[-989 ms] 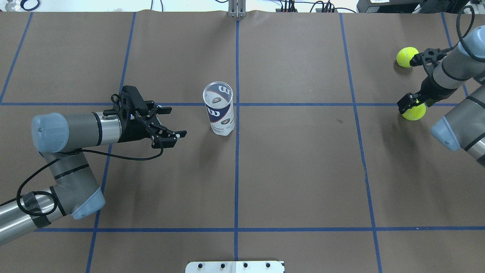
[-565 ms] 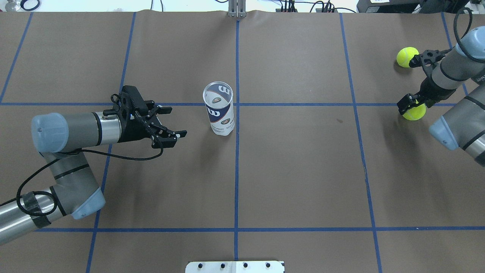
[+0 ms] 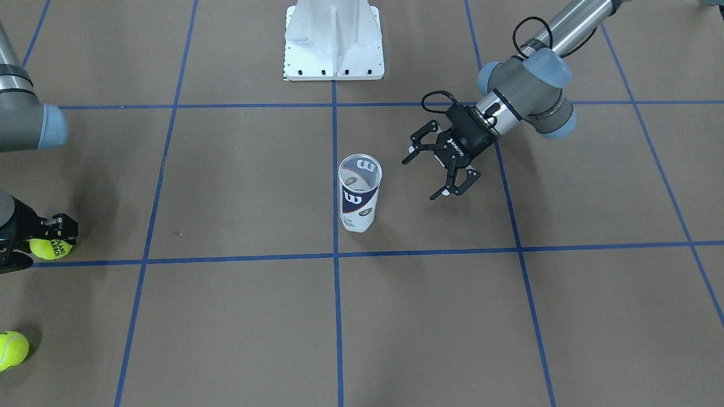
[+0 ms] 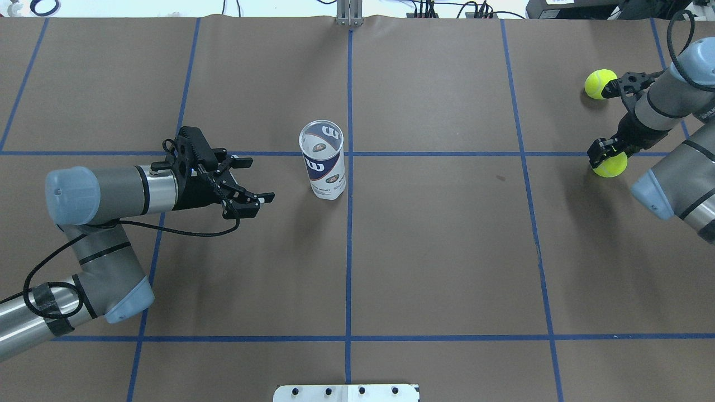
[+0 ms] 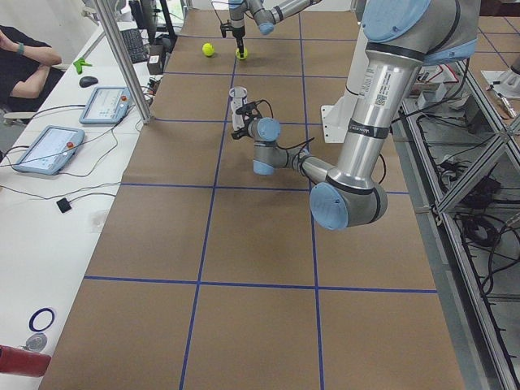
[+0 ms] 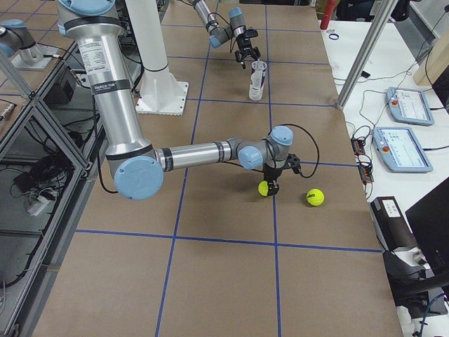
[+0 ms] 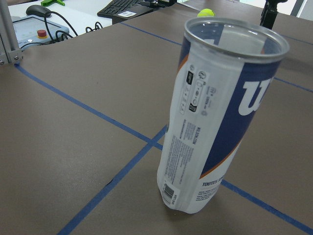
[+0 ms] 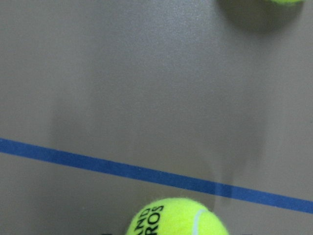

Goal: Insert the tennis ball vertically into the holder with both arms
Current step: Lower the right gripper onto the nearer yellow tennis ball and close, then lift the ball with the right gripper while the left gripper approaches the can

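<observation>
Pick-up stage: your R gripper is closing on the ball, far out at the can's 3 o'clock. L gripper sits wide open, empty, at 9. Next, prob.: steady can, bring ball above it.

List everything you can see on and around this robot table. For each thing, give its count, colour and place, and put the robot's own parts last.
lettered fuzzy tennis ball: 1, yellow-green, on the table at the robot's far right, between the right gripper's fingers
second tennis ball: 1, yellow-green, loose on the table just beyond the first
clear plastic can: 1, white-and-navy label, upright and open-topped near the table's centre
metal pedestal base: 1, white, at the robot's edge of the table
paper-covered table: 1, brown with a blue tape grid
tablet-like pendants: 2, grey, on the white side bench
person: 1, dark top, at the bench
left gripper: 1, black, open, beside the can without touching it
right gripper: 1, black, astride the lettered ball; unclear whether it grips the ball
</observation>
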You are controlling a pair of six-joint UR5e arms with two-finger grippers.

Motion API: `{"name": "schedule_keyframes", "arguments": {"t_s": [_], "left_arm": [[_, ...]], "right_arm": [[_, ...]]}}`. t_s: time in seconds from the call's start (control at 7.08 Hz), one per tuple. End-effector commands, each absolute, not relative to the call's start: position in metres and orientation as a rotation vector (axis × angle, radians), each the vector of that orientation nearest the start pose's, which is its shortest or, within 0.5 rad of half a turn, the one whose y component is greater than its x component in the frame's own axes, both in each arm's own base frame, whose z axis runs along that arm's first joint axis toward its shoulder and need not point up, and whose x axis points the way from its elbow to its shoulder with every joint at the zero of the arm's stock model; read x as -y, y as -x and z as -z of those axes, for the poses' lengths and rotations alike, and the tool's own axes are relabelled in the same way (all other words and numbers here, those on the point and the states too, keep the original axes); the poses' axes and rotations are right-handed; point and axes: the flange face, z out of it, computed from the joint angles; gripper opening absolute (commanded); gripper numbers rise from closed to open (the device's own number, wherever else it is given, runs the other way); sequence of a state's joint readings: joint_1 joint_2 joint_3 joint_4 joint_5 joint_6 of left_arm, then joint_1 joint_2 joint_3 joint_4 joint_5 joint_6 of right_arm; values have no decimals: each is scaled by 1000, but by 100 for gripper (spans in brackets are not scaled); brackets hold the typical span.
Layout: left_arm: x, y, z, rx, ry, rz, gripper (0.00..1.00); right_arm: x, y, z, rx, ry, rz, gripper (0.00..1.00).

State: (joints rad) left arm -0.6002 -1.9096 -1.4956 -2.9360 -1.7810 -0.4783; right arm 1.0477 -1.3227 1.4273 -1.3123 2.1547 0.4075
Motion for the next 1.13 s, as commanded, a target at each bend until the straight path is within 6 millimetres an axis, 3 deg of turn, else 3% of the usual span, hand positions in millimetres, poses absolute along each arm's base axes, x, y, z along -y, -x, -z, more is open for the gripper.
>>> {"name": "schedule_keyframes", "arguments": {"t_s": [0.0,0.28,0.42,0.85,0.99], "left_arm": [[438,-440,-355,-1215,-1127,-546,99],[439,-442,-355,-1212,-1122,-549,99],[438,-445,-354,-1212,-1120,-550,99],[436,-487,-333,-1243,-1114,-577,99],[436,-488,-332,-1237,-1123,-568,99]], "right_arm": [[584,241,-544,704,-105,228,0],[608,216,-501,784,-144,202,0],[615,201,-489,826,-155,190,0],[609,198,-439,874,-215,193,0],[609,189,-430,884,-226,169,0]]}}
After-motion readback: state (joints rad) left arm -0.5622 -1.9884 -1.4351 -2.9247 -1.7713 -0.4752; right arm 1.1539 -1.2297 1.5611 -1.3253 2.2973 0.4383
